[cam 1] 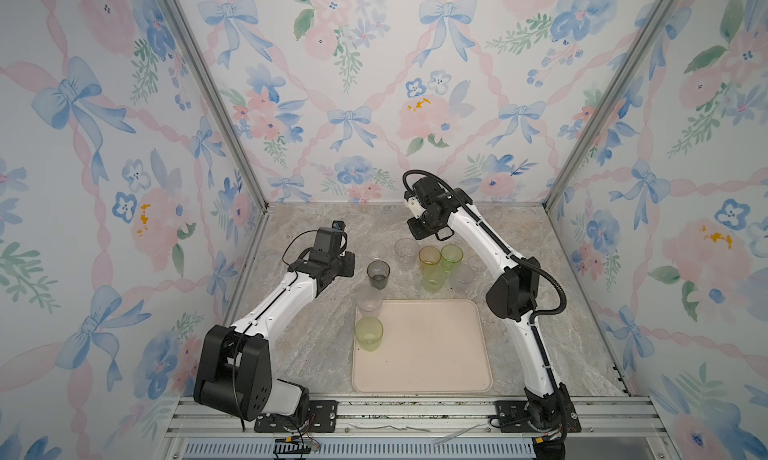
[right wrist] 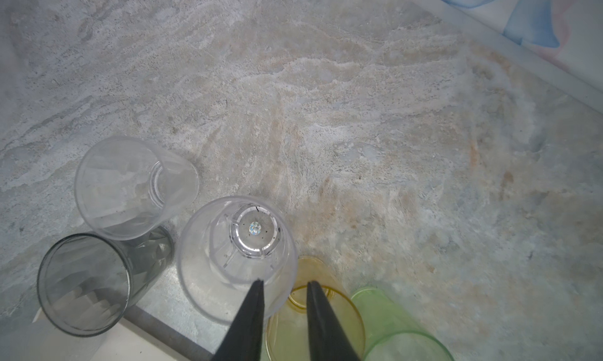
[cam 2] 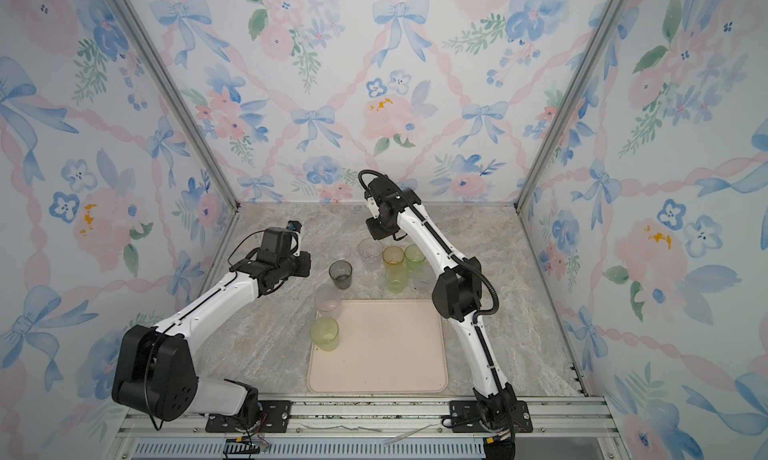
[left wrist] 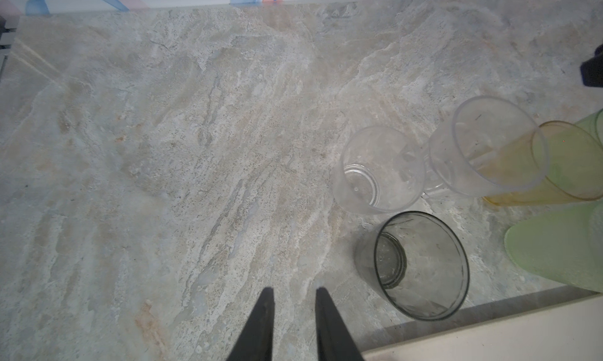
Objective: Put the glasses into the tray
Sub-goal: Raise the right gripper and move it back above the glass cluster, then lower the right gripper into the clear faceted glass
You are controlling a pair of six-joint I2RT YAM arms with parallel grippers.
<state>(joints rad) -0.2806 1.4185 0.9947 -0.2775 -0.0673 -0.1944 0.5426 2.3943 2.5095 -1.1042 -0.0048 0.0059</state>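
Observation:
The cream tray (cam 1: 432, 354) holds one pale green glass (cam 1: 368, 333) in its far left corner. A frosted glass (cam 1: 369, 300) stands at that corner's rim. Behind the tray stand a smoky grey glass (cam 1: 378, 274), clear glasses (cam 1: 406, 250), an amber glass (cam 1: 429, 259) and green glasses (cam 1: 451, 256). My left gripper (left wrist: 295, 289) is open over bare table, to the left of the grey glass (left wrist: 421, 268). My right gripper (right wrist: 285, 281) is open. One fingertip is over a clear glass (right wrist: 238, 258) and the other over the amber glass (right wrist: 346, 317), on either side of the clear rim.
The marble table (cam 1: 316, 354) is walled by floral panels on three sides. Another frosted glass (cam 1: 462, 275) stands close by the right arm's elbow (cam 1: 511, 287). The left arm's elbow (cam 1: 232, 370) hangs over the front left corner.

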